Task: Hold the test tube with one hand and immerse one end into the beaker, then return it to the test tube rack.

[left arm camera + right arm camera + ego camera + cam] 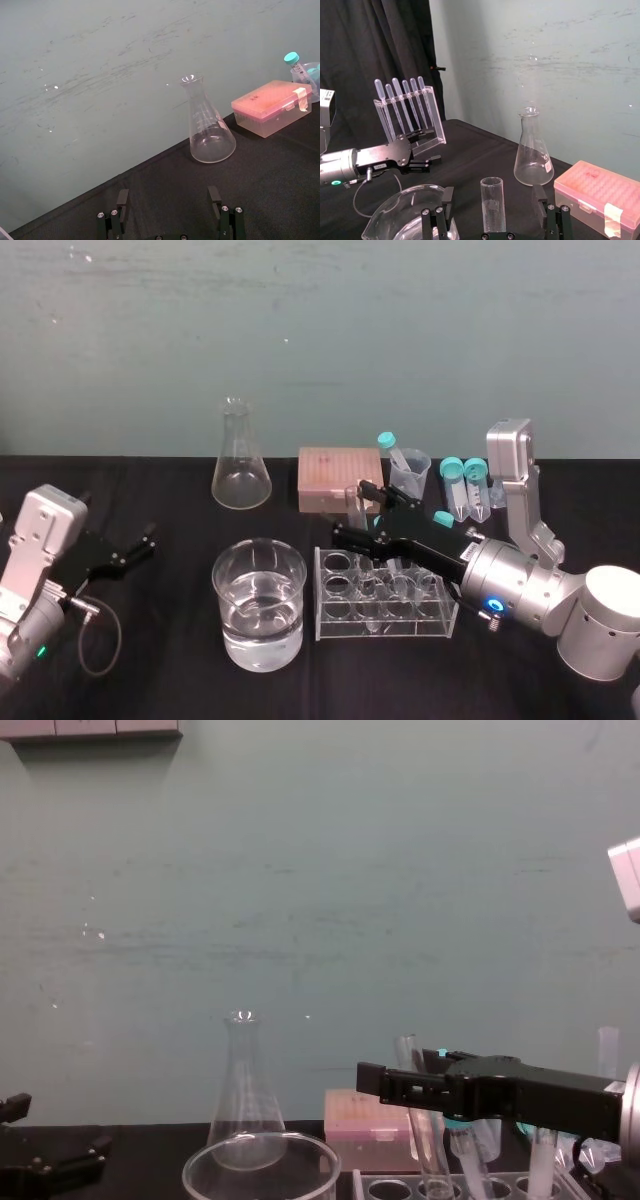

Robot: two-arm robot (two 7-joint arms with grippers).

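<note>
Test tube (492, 210): one slim, clear, uncapped glass cylinder standing in the test tube rack (380, 626), between the wide-spread fingers of the right gripper (492, 195), which do not touch it. The table (150, 660) is covered in matte black cloth; behind it is a scuffed teal wall (320, 330), with a black curtain (370, 40) to one side. The left gripper (168, 200), jaws likewise apart, lies low at the table's left. One wide round glass beaker (258, 625), part filled with clear liquid, stands just left of the pale plastic rack with its rows of round holes. Behind: one conical glass flask (241, 475), one pink ribbed box (338, 478), four teal caps (387, 440). A clear stand (410, 115) holds six pipettes.
</note>
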